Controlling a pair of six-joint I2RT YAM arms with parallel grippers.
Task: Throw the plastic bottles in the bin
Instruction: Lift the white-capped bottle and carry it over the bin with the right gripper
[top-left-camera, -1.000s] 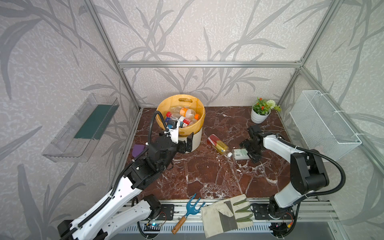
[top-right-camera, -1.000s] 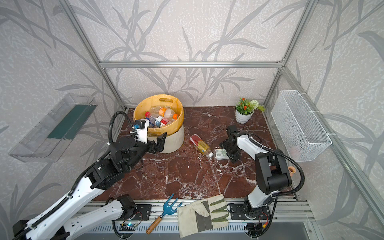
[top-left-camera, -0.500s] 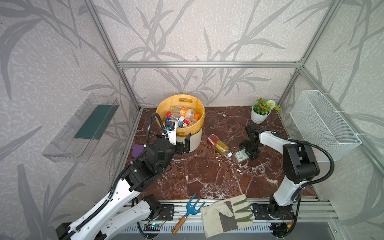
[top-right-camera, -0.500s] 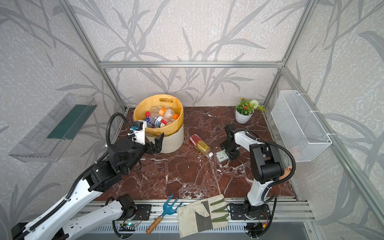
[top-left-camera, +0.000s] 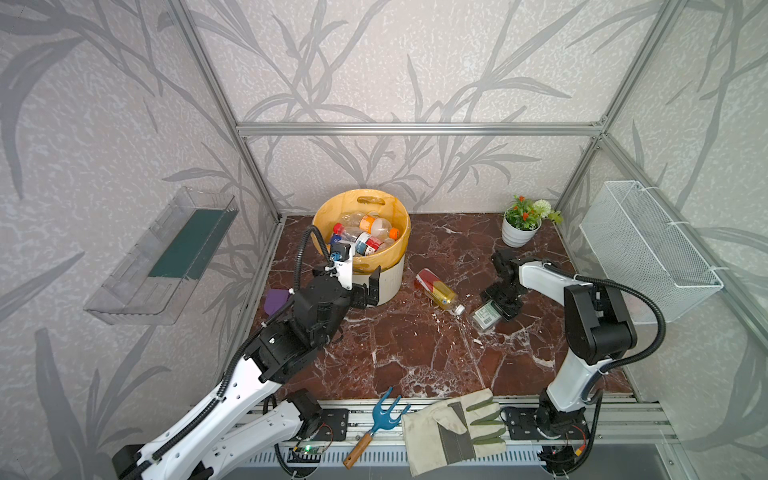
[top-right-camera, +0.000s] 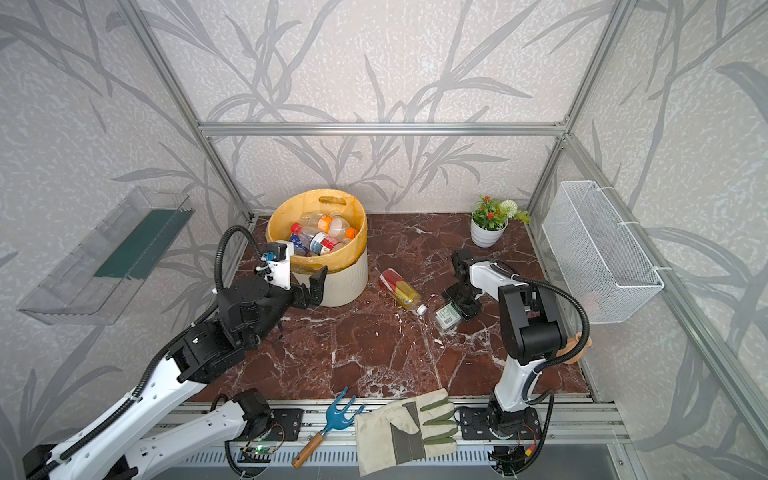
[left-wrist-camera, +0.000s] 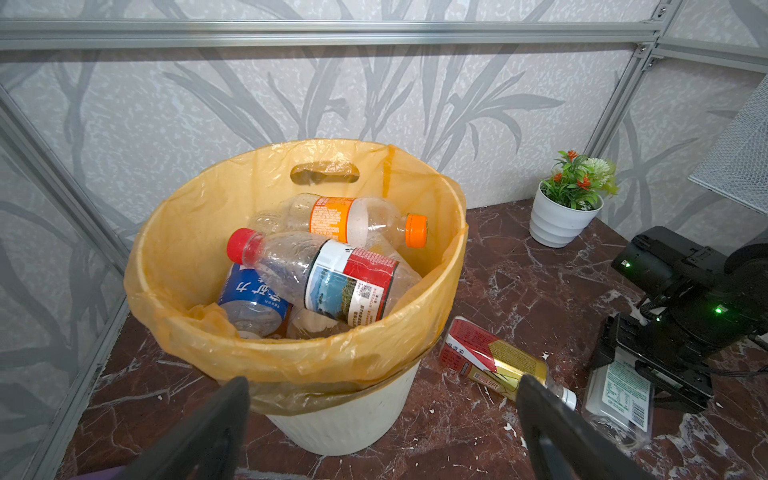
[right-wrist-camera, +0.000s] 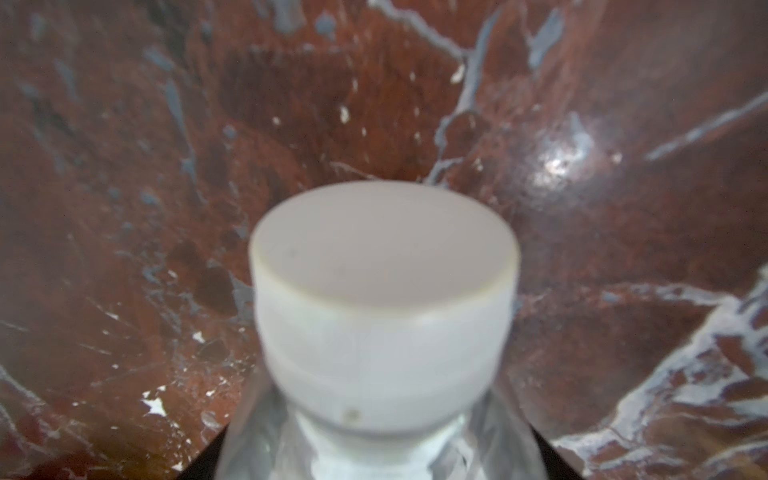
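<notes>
Red-brown marble floors a cell walled in leaf-patterned paper, and two claws reach over it. The left claw is spread wide and holds nothing. Directly ahead of it, just past its fingertips, stands the one bin, a ribbed cream pail lined with an orange bag. Three plastic bottles show plainly inside: an orange-capped bottle, a red-capped bottle lying over a blue-labelled bottle, with more clear plastic under them.

Two more lie on the floor. A clear bottle with a white-and-green label lies between the jaws of the right claw, its white cap pointing out past the fingertips. The jaws flank its body closely, but whether they press it I cannot tell. The red-and-gold bottle lies just beside that claw, on the side toward the bin, not touching it.

One potted plant stands beyond the right claw, and one wire basket hangs on the wall to its outer side.
</notes>
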